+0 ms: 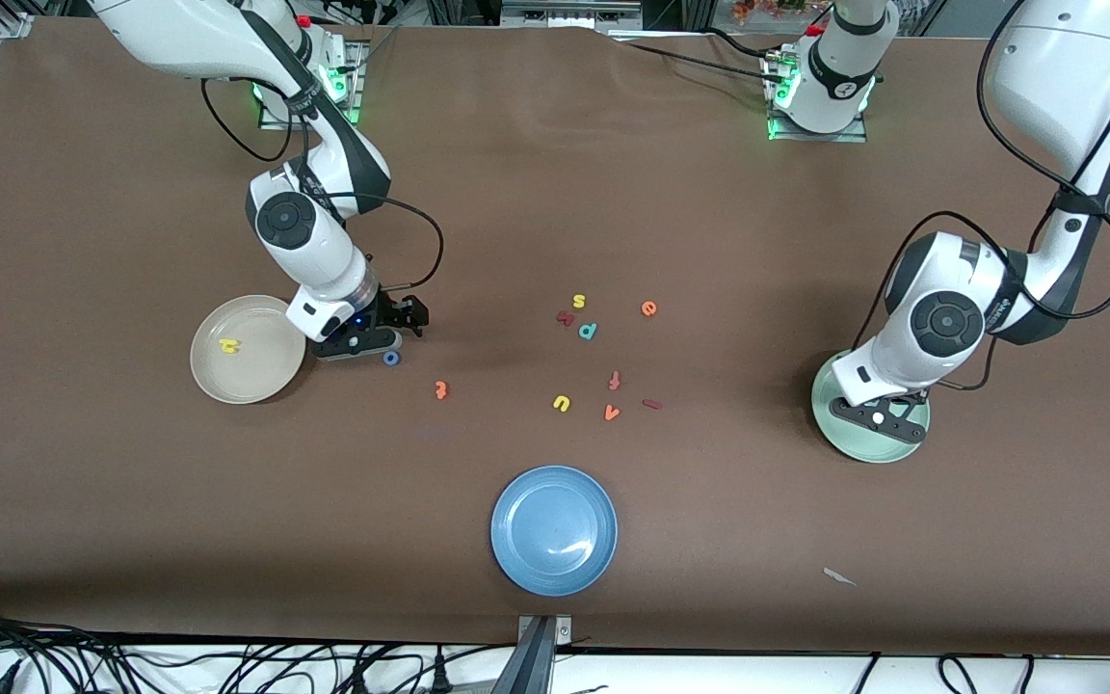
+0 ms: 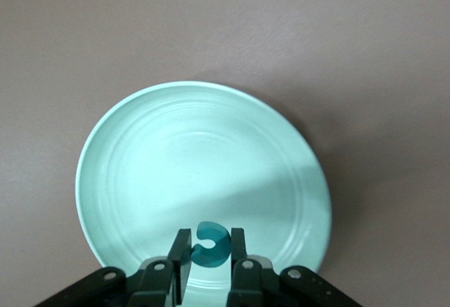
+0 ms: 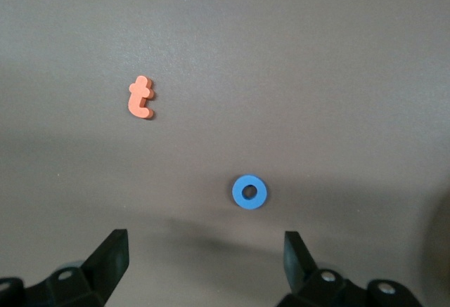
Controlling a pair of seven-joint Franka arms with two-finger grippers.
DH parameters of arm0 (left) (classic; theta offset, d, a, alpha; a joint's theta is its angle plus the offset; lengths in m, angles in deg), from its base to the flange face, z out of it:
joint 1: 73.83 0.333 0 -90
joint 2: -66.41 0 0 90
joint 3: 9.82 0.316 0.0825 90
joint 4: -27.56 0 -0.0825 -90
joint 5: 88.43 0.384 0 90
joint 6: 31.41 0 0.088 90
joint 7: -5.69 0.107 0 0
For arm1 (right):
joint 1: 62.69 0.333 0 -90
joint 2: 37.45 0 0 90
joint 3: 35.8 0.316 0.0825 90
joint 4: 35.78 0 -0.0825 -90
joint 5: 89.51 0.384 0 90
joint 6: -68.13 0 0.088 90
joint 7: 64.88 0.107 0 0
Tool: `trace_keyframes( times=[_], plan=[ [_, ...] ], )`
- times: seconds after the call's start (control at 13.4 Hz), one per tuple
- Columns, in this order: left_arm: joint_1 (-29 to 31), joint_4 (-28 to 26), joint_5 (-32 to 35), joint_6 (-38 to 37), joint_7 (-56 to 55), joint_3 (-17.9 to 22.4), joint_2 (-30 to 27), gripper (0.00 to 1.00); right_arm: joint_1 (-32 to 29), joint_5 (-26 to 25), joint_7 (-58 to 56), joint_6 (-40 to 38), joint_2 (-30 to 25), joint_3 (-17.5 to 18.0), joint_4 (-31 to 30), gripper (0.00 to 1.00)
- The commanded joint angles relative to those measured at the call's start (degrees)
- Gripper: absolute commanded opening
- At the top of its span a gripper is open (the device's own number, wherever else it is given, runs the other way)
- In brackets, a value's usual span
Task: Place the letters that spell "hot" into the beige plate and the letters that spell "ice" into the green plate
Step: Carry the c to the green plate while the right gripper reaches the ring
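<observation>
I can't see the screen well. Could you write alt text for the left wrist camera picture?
The left gripper hangs over the pale green plate, with the small teal c between its two black fingers, which stand close on either side of it. The plate, otherwise bare, rests on a brown table.

The table (image 1: pixel 709 193) wears a matt brown covering, faintly creased. Under the left tool (image 2: pixel 208 268), the green plate (image 2: pixel 140 152) looks smooth and glazed, ringed with fine ridges. The blue plate (image 1: pixel 555 528) shines glossy. The letters, like the blue o (image 3: pixel 249 192), look matt, foam-like.
</observation>
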Motion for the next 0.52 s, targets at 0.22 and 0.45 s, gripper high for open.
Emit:
trace_keyframes(
  times=[0.22,0.45],
  plan=[
    [0.36,0.16,-1.86,0.23,-0.29,-2.25,-0.84,1.00,-1.31,-0.97,-5.47,1.78,2.09,-0.63,0.00,0.97],
    [0.45,-0.63,-6.81,-3.10,-7.46,-7.60,-2.16,1.00,-1.49,-0.79,-4.59,1.43,3.93,-2.30,1.05,0.97]
  ],
)
